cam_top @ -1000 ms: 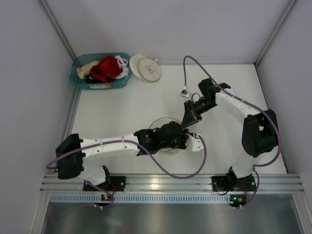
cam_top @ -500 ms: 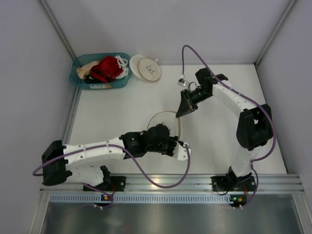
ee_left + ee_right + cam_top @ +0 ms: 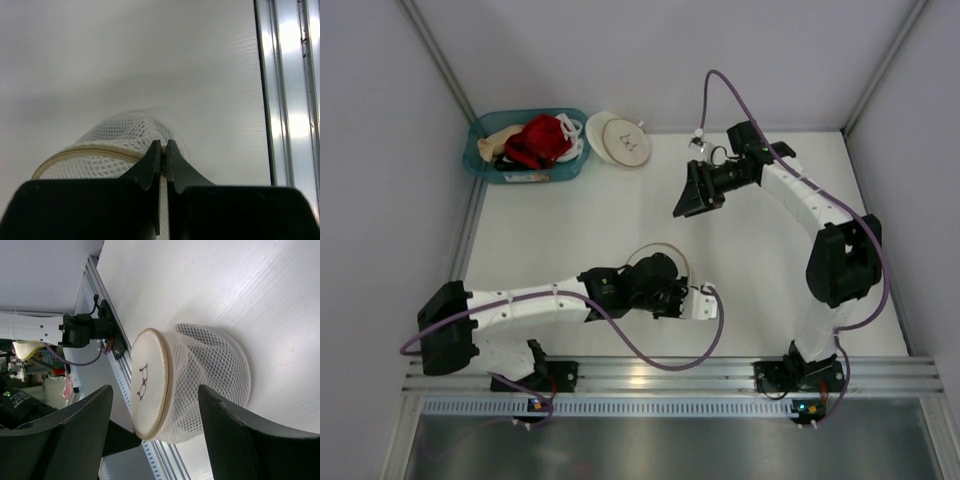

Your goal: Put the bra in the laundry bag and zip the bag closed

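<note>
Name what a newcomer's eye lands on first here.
The left tool is pinched shut on the tan zip rim of the mesh laundry bag, at the near middle of the table. Beyond it, the right tool hangs open in the air. A red garment stands out in the teal basket at the back left.

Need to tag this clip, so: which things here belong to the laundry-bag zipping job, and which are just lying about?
Job: the laundry bag; left pincer, shut at its zip; right pincer, open, clear of it. I cannot make out the bra.
Lying about: teal basket, red garment, beige garment, second round bag.
</note>
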You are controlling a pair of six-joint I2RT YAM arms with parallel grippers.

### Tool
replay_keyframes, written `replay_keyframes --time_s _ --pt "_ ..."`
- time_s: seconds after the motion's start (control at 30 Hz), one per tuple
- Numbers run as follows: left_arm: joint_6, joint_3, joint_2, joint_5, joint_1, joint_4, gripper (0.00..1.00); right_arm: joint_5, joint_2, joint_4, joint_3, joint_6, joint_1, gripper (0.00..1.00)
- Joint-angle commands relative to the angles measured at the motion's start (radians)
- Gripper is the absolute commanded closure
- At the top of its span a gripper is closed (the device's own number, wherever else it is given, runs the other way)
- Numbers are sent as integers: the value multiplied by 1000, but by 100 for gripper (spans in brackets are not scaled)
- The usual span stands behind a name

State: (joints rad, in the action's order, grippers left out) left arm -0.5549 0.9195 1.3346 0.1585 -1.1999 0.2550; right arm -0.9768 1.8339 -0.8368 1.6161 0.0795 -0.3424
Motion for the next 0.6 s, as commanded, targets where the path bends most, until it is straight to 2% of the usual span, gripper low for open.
replay_keyframes --time_s 0.0,0.2,0.4,0.57 --pt "59 85 24 -20 34 -57 100 33 -97 -5 -54 -33 28 29" --pt "50 113 54 -53 56 -120 100 87 -192 -84 -166 -70 39 28" --pt "26 153 77 -47 89 -137 100 10 -203 -74 -295 -87 31 31" --pt "16 194 104 -19 121 -125 100 -25 -174 -90 -298 -84 -9 32"
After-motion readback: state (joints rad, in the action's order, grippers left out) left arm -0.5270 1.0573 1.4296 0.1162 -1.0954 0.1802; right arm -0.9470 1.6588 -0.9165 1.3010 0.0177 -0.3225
